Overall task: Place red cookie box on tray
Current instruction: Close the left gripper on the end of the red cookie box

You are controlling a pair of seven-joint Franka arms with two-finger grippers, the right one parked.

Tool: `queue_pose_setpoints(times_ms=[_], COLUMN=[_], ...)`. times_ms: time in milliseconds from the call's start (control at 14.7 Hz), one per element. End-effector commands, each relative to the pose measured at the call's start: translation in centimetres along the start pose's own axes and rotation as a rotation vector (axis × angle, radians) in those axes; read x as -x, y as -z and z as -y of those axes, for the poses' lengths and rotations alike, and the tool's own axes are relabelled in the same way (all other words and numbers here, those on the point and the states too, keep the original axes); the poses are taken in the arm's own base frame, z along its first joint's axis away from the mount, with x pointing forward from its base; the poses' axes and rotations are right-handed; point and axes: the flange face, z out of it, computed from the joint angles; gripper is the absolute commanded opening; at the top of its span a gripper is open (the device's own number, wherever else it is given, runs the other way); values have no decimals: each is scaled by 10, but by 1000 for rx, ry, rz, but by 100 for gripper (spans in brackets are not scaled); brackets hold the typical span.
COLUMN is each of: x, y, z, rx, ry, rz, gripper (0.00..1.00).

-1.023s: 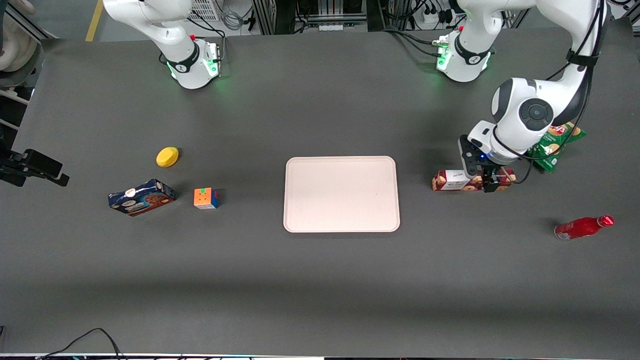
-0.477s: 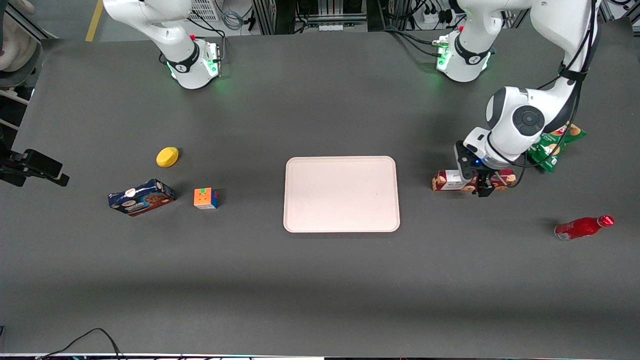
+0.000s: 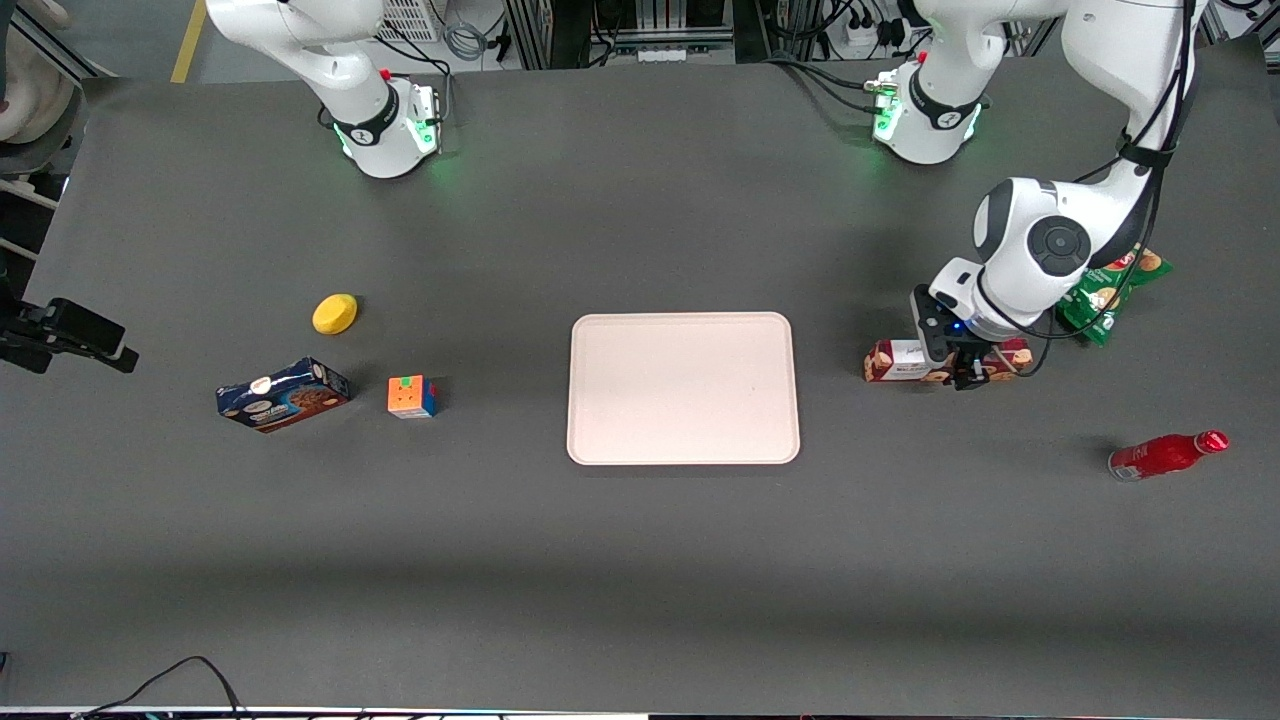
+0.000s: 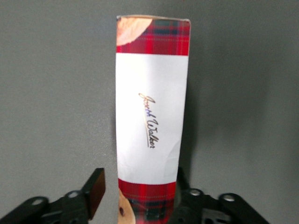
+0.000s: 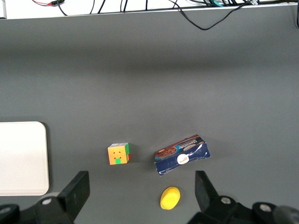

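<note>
The red cookie box (image 3: 893, 361) lies flat on the table beside the tray (image 3: 683, 388), toward the working arm's end. It is a long plaid carton (image 4: 152, 107) with a white label. My left gripper (image 3: 957, 366) is down over the box's middle, open, with one finger on each long side (image 4: 140, 189). One brown pad (image 4: 96, 190) stands a little apart from the carton; the other finger sits close against its opposite side, partly hidden. The tray is bare.
A green snack bag (image 3: 1108, 290) lies just past the gripper under the arm. A red bottle (image 3: 1165, 454) lies nearer the front camera. A blue cookie box (image 3: 283, 394), a colour cube (image 3: 411, 396) and a yellow object (image 3: 334, 313) lie toward the parked arm's end.
The left gripper has come down lower over the red cookie box and shifted slightly toward the tray. The box has not moved.
</note>
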Motion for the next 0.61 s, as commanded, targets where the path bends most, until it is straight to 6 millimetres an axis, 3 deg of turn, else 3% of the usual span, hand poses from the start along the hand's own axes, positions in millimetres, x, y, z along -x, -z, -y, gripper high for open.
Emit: queue_pose_setpoints(times_ms=[0, 136, 205, 409, 545], x=[1, 2, 2, 5, 6], y=[-1, -1, 0, 21, 47], z=[-1, -1, -2, 4, 8], rx=[-9, -8, -3, 8, 34], ry=[-5, 4, 12, 94, 240], rz=[-4, -4, -4, -25, -37], gripper=[30, 5, 0, 0, 0])
